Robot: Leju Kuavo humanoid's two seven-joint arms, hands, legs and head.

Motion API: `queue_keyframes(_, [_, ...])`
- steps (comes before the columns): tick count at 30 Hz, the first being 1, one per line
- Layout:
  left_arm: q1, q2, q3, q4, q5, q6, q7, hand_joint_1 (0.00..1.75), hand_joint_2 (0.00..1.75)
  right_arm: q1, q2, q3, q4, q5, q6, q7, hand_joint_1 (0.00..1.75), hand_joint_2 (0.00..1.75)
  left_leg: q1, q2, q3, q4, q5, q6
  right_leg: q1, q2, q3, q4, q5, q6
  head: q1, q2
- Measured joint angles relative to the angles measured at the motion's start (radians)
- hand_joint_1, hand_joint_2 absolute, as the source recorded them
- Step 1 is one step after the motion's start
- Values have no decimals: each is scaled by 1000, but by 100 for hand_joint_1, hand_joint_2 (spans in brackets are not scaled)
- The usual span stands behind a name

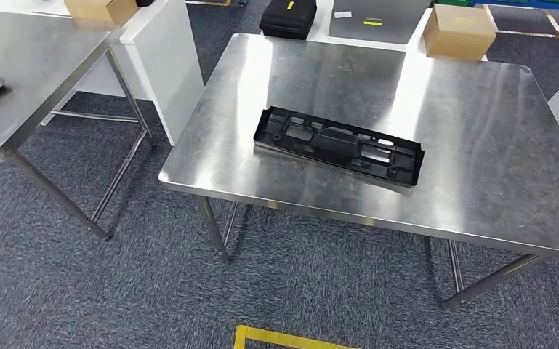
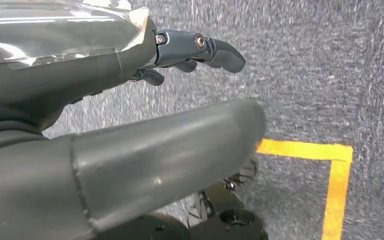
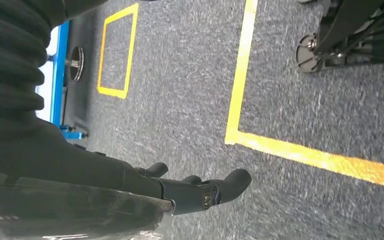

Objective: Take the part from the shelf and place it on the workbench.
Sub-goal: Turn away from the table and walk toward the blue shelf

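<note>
- The steel workbench (image 1: pixel 480 167) fills most of the head view and carries the task's thing on its top.
- The black plastic part (image 1: pixel 338 145), long and flat with cut-outs, lies flat on the workbench near the front-left area, a little askew to the table edge, with nothing touching it.
- By this layout, the job looks finished: the part is off the shelf and set down, and I see nothing left but to stand clear.
- The left hand (image 2: pixel 180 55) hangs over grey carpet (image 2: pixel 329 60) beside yellow floor tape (image 2: pixel 304 149); its fingers are loosely curved and apart, holding nothing.
- The right hand (image 3: pixel 194 187) also hangs above the carpet near more yellow tape, fingers spread and empty.
- A second steel table (image 1: pixel 29 65) stands to the left, well apart from the workbench.
- A cardboard box (image 1: pixel 458 30) sits just behind the workbench; a black case (image 1: pixel 288 17) lies nearby.
- Yellow labels show on the case and on a grey panel (image 1: pixel 378 18) behind, but their writing is too small to read.
</note>
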Motion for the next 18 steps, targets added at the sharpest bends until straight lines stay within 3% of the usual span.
queue_keyframes(3, [-1, 0, 0, 0, -1, -1, 1, 0, 0, 0, 1, -1, 0, 0, 0, 1, 0, 175, -4, 5, -19, -4, 17, 14, 0, 0, -78, 189, -103, -13, 5, 0])
queue_keyframes(4, [0, 0, 0, 0, -2, -1, 1, 0, 0, 1, 1, -2, 0, 0, -1, 1, 0, 175, -6, 6, -27, -3, 22, 14, 0, 0, -91, 232, -121, -10, 6, 0])
queue_keyframes(5, [0, 0, 0, 0, -2, -2, 1, 0, 0, 2, 0, -2, 0, 0, -1, 1, 0, 175, -8, 7, -33, -2, 27, 14, 0, 0, -83, 236, -122, -5, 7, 0])
queue_keyframes(6, [0, -1, 0, 0, -2, -2, 2, 0, 0, 3, 0, -3, 0, 0, -1, 1, 0, 175, -10, 7, -39, -1, 31, 12, 1, 0, -53, 197, -109, 3, 7, 0])
queue_keyframes(8, [1, -2, 0, 0, -2, -2, 2, 0, 0, 1, -2, -4, 0, 0, -1, 1, 0, 175, -12, 7, -48, 5, 38, 6, 3, -1, 41, 45, -67, 11, 8, 0])
queue_keyframes(10, [0, -2, 0, 0, -2, -2, 2, 0, 0, -1, -1, -4, 0, 0, -1, 1, 0, 175, -17, 7, -54, 12, 42, -2, 8, 0, 94, -53, -40, 2, 7, 0])
queue_keyframes(12, [0, -2, 0, 0, -2, -1, 2, 0, 0, -1, 0, -4, 0, 0, -1, 2, 0, 175, -20, 8, -56, 16, 47, -9, 12, 2, 96, -63, -31, -11, 5, 0])
queue_keyframes(14, [0, -1, 0, 0, -2, -1, 2, 0, 0, -1, 2, -5, 1, 1, -1, 2, 0, 175, -17, 6, -64, 29, 37, -18, 3, 0, 94, -62, -22, -25, 4, 0])
queue_keyframes(16, [1, -1, 0, 0, -2, -1, 2, 0, 0, -1, 2, -6, 1, 1, -1, 3, 0, 175, -10, 3, -96, 103, -23, -29, -4, -2, 87, -63, -10, -41, -1, 0])
queue_keyframes(18, [2, -1, 0, 0, -2, -1, 3, 0, 0, 0, 1, -6, 1, 3, -1, 3, 0, 175, -4, 2, -146, 235, -103, -40, -1, -3, 76, -61, -1, -47, -7, 0])
